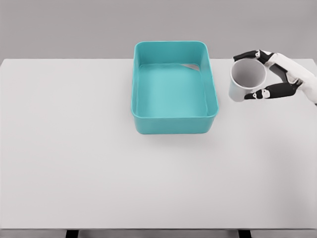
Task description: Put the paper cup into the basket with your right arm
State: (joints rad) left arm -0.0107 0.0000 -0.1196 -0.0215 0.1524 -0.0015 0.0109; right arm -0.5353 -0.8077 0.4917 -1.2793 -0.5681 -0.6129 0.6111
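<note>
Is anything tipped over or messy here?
Nothing is spilled or broken. The cup is tipped, its mouth facing the camera, but only because the right hand holds it beside the basket.

Basket [174, 124] teal — cup [246, 79] white, grey inside — table [74, 163] white.

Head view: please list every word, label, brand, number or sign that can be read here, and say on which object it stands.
None: no readable text appears anywhere.
White paper cup, held in the right hand: plain, no print.
Teal plastic rectangular basket: plain; the pale patch at its far inner corner is no writing.
White table: bare surface, no marks.
</note>
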